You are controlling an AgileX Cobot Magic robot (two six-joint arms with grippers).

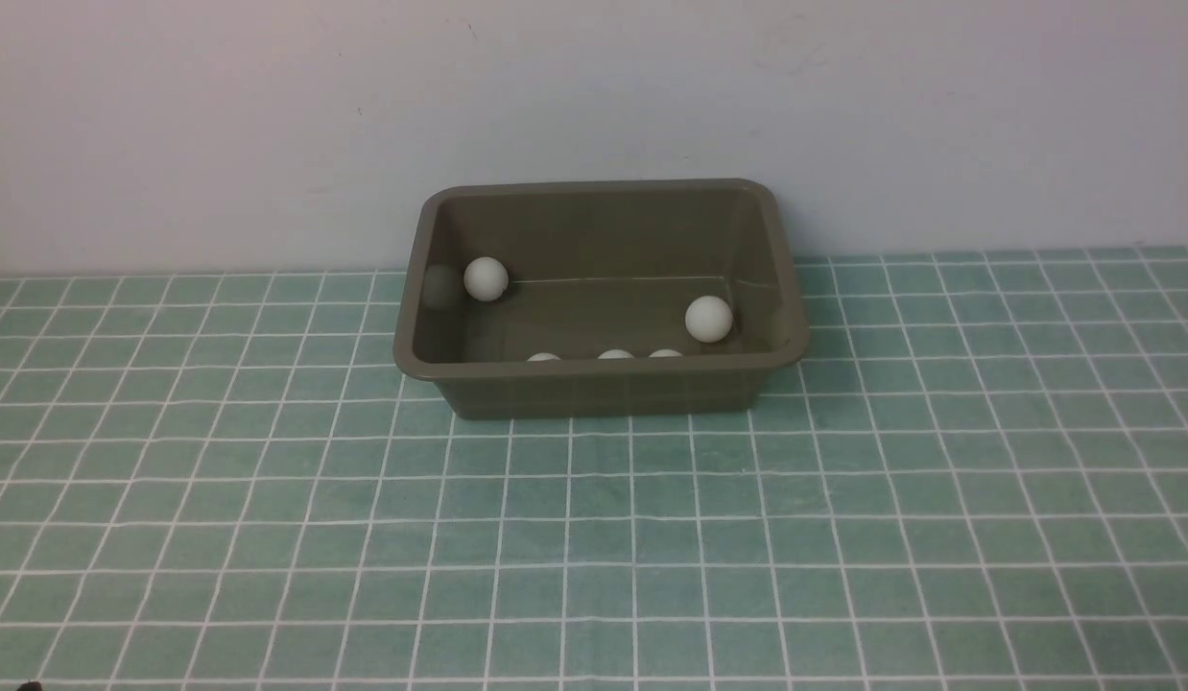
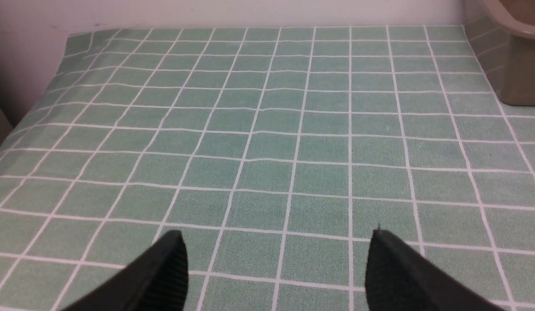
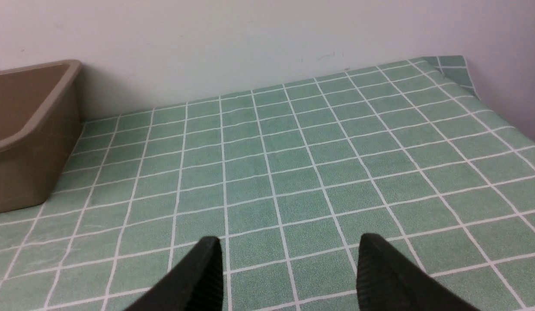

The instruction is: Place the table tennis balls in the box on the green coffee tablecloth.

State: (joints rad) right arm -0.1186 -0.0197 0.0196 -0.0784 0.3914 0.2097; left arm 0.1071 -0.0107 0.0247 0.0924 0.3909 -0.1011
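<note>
Balls, five counted, lie inside the box by the tablecloth's far edge; nothing seems left. Left gripper and right gripper are spread, empty.

Soft even light; faint shadows; slightly grainy, no glare

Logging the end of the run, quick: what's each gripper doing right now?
Left gripper: open, holding nothing, above the tablecloth.
Right gripper: open, fingers apart, holding nothing.
</note>
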